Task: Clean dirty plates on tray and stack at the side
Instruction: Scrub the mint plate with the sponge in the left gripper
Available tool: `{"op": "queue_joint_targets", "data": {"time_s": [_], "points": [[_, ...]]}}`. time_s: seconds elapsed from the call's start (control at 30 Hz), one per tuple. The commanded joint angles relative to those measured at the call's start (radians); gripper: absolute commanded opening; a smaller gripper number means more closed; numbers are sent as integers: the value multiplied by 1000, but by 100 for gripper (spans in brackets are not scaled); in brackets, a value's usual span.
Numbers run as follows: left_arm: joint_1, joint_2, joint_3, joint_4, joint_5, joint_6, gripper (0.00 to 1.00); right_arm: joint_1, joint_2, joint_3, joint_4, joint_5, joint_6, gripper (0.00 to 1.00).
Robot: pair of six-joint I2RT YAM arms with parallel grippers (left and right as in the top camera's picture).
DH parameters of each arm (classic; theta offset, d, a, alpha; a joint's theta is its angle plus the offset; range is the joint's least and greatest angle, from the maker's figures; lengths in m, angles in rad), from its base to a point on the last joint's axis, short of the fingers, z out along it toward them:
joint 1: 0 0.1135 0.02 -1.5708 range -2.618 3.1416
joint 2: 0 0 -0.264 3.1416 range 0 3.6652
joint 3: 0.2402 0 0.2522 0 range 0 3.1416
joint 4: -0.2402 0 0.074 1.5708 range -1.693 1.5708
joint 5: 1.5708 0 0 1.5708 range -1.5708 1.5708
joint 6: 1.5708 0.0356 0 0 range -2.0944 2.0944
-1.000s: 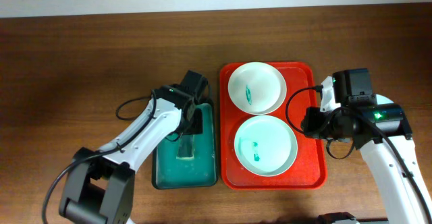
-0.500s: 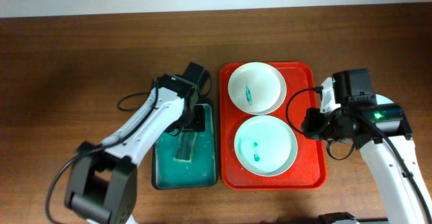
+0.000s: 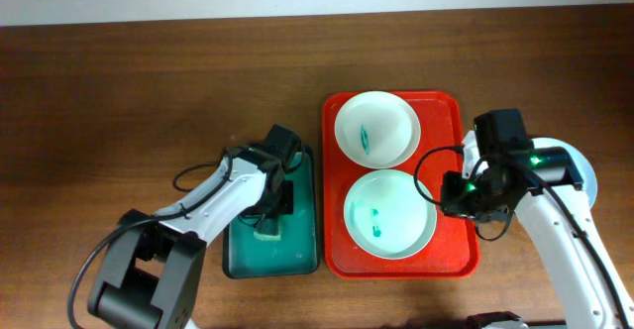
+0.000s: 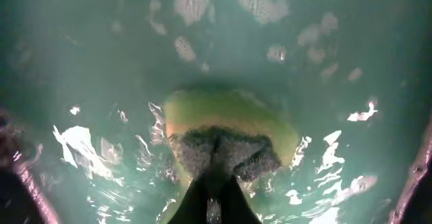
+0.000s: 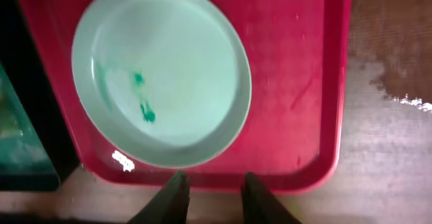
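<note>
1. Left gripper [image 3: 269, 213] – lowered into the green basin [image 3: 238, 262], jaws closed on the sponge [image 4: 229, 126]. In the left wrist view the sponge's dark scouring face is pinched at the fingertips, and its yellow body extends just ahead of them against the wet basin floor.
2. Red tray [image 3: 454, 121] – just beside the basin, on the right gripper's side. It carries two pale plates, the far plate [image 3: 376, 129] and the near plate [image 3: 389, 212]. Both show green marks [image 5: 142, 101].
3. Right gripper [image 3: 451, 190] – above the tray at the near plate's outer edge. Its fingers are parted, with nothing between them. The near plate lies just ahead of the fingertips, not touching.
</note>
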Motion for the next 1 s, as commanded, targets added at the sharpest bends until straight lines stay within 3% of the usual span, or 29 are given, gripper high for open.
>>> {"op": "queue_joint_targets", "data": {"time_s": [0.0,0.07,0.17,0.23,0.33,0.47,0.6,0.73,0.87,0.97], "points": [[4,-33,131,-109,-4,35,0,-9,13,-10,37,10,3,29],[4,-67,257,-208,-6,68,0,-63,47,-11,42,9,46,29],[2,-89,463,-344,-6,126,0,-173,172,-19,43,-50,-117,38],[-10,-89,516,-344,5,126,0,-171,264,-53,57,-99,-150,38],[-24,-86,510,-248,194,124,0,-166,375,-153,243,-135,-138,33],[-114,-44,509,-193,212,63,0,-165,386,-254,420,-163,-138,27],[-237,90,509,-117,230,-26,0,-166,386,-321,519,-162,-84,4],[-357,257,509,4,274,-82,0,-166,385,-321,504,-162,-66,4],[-379,362,509,140,288,-80,0,-166,385,-321,484,-162,-66,4],[-379,408,509,146,187,-73,0,-166,385,-321,476,-162,-66,4]]}}
